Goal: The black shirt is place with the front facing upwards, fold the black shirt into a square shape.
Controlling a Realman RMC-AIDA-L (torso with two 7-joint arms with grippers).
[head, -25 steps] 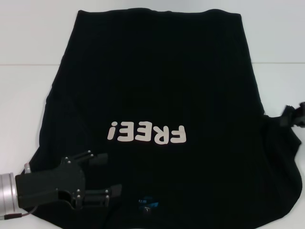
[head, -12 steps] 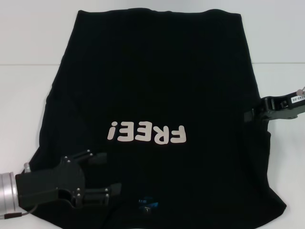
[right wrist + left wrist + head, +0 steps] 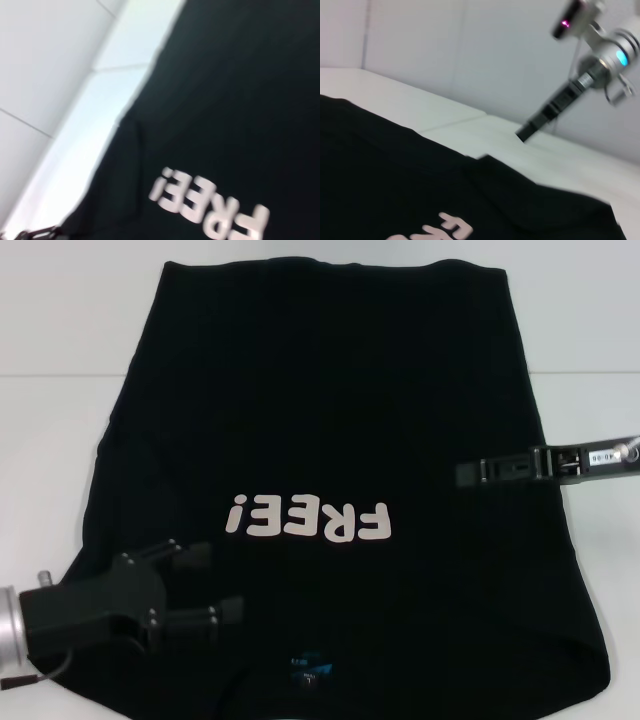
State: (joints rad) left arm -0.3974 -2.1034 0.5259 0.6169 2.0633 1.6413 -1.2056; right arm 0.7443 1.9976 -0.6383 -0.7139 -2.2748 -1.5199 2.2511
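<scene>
The black shirt (image 3: 330,390) lies spread on the white table, front up, its white "FREE!" print (image 3: 308,520) near the middle and a small blue neck label (image 3: 308,668) at the near edge. My left gripper (image 3: 208,585) is open low over the shirt's near left shoulder, nothing between its fingers. My right gripper (image 3: 470,473) reaches in from the right above the shirt's right side. In the left wrist view that right gripper (image 3: 522,134) looks narrow but is partly open, with no cloth hanging from it. The shirt's right sleeve lies folded inward, so that edge runs fairly straight.
The white table (image 3: 60,440) shows bare strips left and right of the shirt. A pale wall (image 3: 60,300) rises right behind the table's far edge, beyond the shirt's hem.
The right gripper came in from the shirt's right edge toward the middle, carrying the right sleeve over the body, and now has risen free. The left gripper slid slightly back toward the left.
</scene>
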